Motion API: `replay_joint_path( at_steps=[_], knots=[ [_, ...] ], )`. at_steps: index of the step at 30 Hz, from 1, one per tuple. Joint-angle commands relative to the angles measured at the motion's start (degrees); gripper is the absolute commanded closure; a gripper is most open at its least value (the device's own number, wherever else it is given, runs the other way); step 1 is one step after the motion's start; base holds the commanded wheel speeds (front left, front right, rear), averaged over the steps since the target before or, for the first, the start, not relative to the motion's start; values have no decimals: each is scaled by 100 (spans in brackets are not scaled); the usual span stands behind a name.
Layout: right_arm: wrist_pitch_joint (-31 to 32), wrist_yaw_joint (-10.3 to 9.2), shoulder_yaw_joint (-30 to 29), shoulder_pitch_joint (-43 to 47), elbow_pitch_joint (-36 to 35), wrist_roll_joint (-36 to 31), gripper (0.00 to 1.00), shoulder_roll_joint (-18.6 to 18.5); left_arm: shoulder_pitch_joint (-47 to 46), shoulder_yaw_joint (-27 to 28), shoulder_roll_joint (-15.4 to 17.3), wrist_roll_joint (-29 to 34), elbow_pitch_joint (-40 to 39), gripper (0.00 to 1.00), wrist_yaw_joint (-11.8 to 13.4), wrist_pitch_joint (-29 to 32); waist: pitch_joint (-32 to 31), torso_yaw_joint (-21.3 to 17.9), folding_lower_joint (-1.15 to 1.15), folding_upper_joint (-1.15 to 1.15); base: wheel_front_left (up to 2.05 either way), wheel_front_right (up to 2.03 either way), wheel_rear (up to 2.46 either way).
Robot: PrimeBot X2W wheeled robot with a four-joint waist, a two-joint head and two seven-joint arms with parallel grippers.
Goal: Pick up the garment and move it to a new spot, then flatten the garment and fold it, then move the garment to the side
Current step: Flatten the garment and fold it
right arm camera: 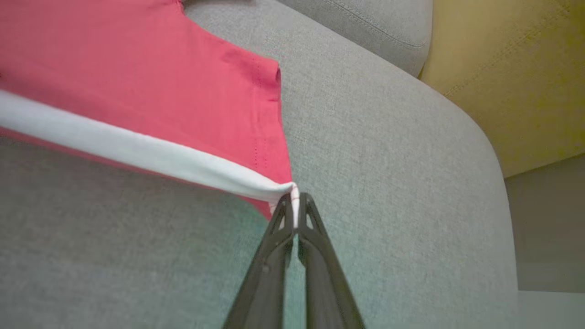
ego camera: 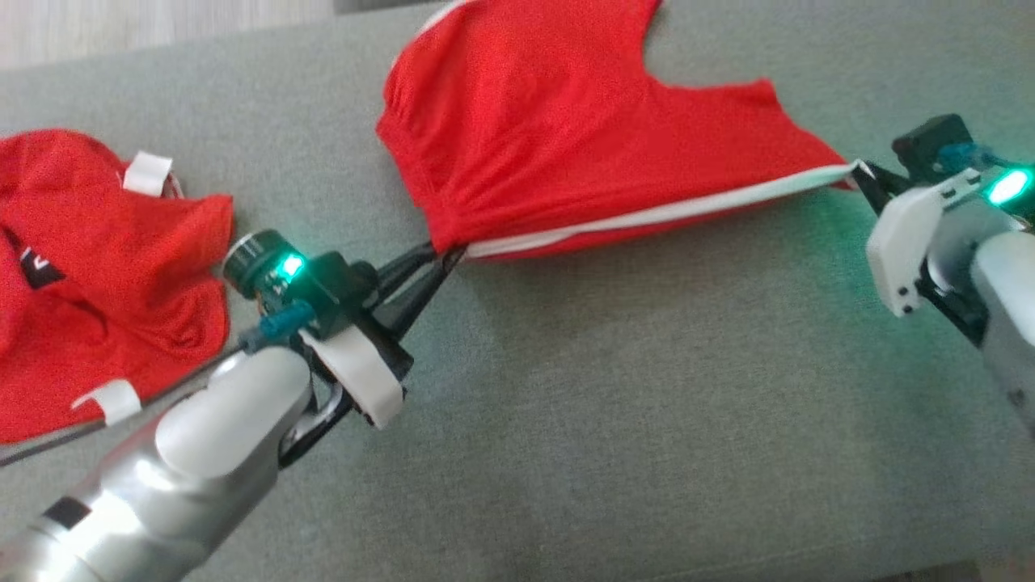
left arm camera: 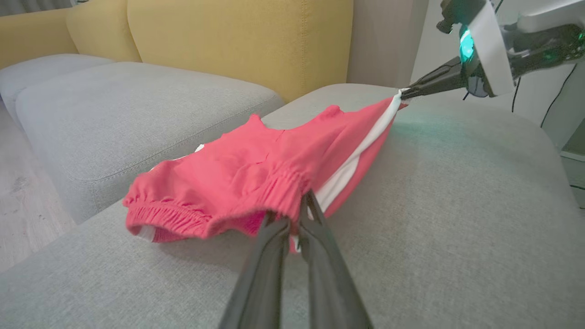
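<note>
The garment point(ego camera: 566, 129) is a pair of red shorts with a white side stripe, stretched across the grey cushion point(ego camera: 614, 404). My left gripper point(ego camera: 447, 254) is shut on its gathered waistband corner, which also appears in the left wrist view as bunched elastic point(left arm camera: 274, 192) above the tips of my left gripper point(left arm camera: 292, 214). My right gripper point(ego camera: 859, 171) is shut on the leg hem end of the white stripe. In the right wrist view my right gripper point(right arm camera: 295, 201) pinches the stripe's tip of the garment point(right arm camera: 137, 82). The stripe edge is pulled taut between both grippers.
A second red garment point(ego camera: 97, 275) with white tabs lies crumpled at the left of the cushion. Yellow sofa backrests point(left arm camera: 228, 41) rise behind the grey seats, and a wood floor point(left arm camera: 23, 201) lies beyond the cushion edge.
</note>
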Motion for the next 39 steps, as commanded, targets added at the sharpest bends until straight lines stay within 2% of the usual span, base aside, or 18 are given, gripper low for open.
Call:
replay_joint_path(
  at_steps=[1,5,10,15,21,28,34,39],
  knots=[
    [104,-5,95,90,-180,192,100,-339,-136,226,274,-32,-123,100,103,1,-115,-45,2,0,0,0,0],
    [518,-5,588,380,-874,950,100,-891,140,189,323,-116,-333,100,252,47,-338,-117,2,0,0,0,0],
    [862,-5,873,721,-1622,1572,100,-1478,571,87,414,-226,-740,100,437,140,-666,-238,2,0,0,0,0],
    [1194,-5,889,1180,-2253,2006,100,-1995,1005,-22,488,-360,-1327,100,676,312,-928,-339,2,0,0,0,0],
    [1522,-5,542,1728,-2963,2266,100,-2493,1323,-154,560,-418,-2055,100,956,559,-1002,-378,2,0,0,0,0],
    [1450,-5,-104,1887,-3360,1892,100,-2490,1245,-68,647,-420,-2368,100,1116,659,-809,-290,2,0,0,0,0],
    [1364,-5,-633,1683,-3592,1235,100,-2227,947,124,655,-441,-2416,100,1145,677,-548,-62,2,0,0,0,0],
    [1398,-5,-828,1299,-3657,756,100,-1956,639,267,602,-435,-2265,100,1156,714,-322,149,2,0,0,0,0]
  ],
)
